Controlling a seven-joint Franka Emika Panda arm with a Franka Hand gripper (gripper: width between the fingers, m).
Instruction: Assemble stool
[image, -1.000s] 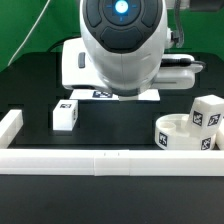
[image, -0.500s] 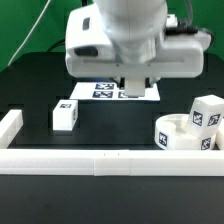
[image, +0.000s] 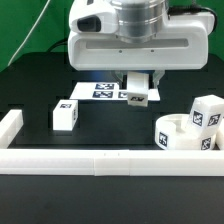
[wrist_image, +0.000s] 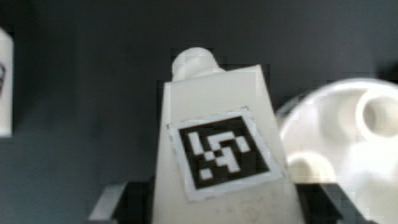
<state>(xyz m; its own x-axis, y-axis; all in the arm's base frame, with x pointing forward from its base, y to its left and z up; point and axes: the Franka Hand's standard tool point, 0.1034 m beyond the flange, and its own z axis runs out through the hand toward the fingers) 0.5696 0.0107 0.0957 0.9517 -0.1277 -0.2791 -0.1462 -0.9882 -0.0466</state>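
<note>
My gripper (image: 138, 92) is shut on a white blocky stool leg (image: 138, 95) with a black-and-white tag and holds it in the air in front of the marker board. In the wrist view the held leg (wrist_image: 217, 135) fills the middle, gripped between both fingers (wrist_image: 121, 200). The round white seat (image: 181, 132) lies at the exterior view's right, with a second tagged leg (image: 208, 112) standing against it. The seat also shows in the wrist view (wrist_image: 356, 125). A third tagged leg (image: 66, 114) lies on the black table at the exterior view's left.
The marker board (image: 108, 91) lies flat behind the held leg. A long white border rail (image: 110, 160) runs along the front and turns up at the exterior view's left (image: 10, 127). Green backdrop behind.
The arm has moved a little and its head turned. The gripper and the leg it holds have come into view in front of the marker board.
</note>
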